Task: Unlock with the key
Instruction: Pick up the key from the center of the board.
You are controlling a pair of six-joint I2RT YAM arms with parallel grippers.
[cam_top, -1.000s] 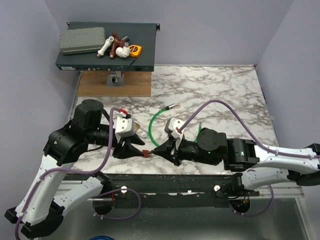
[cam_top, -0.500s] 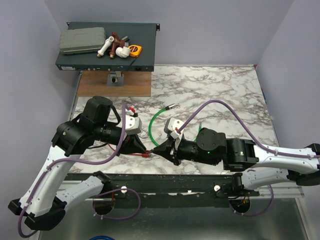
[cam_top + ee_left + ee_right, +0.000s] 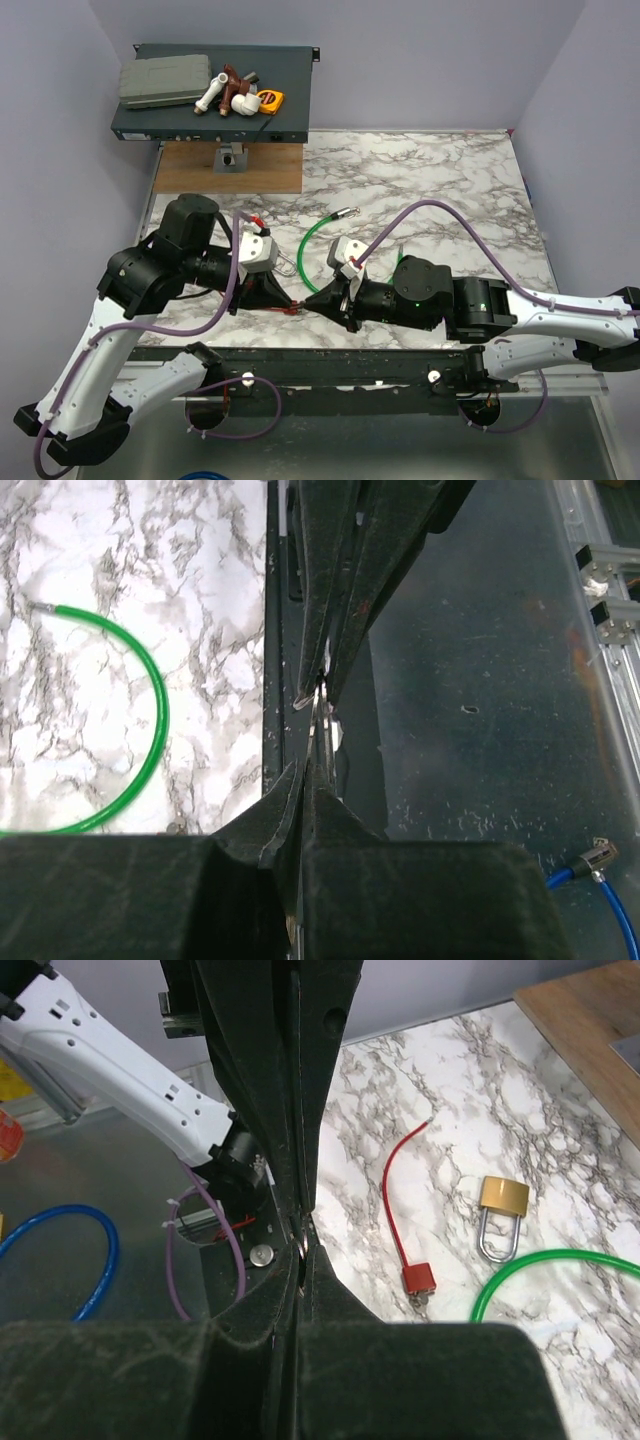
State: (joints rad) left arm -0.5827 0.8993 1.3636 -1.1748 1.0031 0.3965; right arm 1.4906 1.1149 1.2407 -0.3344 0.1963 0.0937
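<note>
The key shows only edge-on, as a thin silvery strip [image 3: 319, 720] between the two gripper tips, with a small ring [image 3: 303, 1237] at the right fingers. My left gripper [image 3: 286, 301] [image 3: 306, 778] and right gripper [image 3: 312, 300] [image 3: 303, 1250] meet tip to tip at the table's front edge. Both are shut on the key. The brass padlock [image 3: 283, 264] [image 3: 503, 1200] lies flat on the marble just behind them, untouched.
A small red lock body [image 3: 420, 1278] on a red cable [image 3: 395, 1190] lies near the tips. A green cable loop [image 3: 311, 240] lies beside the padlock. A wooden board [image 3: 230, 167] and a black box [image 3: 290, 100] carrying several parts stand at the back left.
My left gripper has closed, its tip now meeting the right gripper's tip. The right arm has barely moved.
</note>
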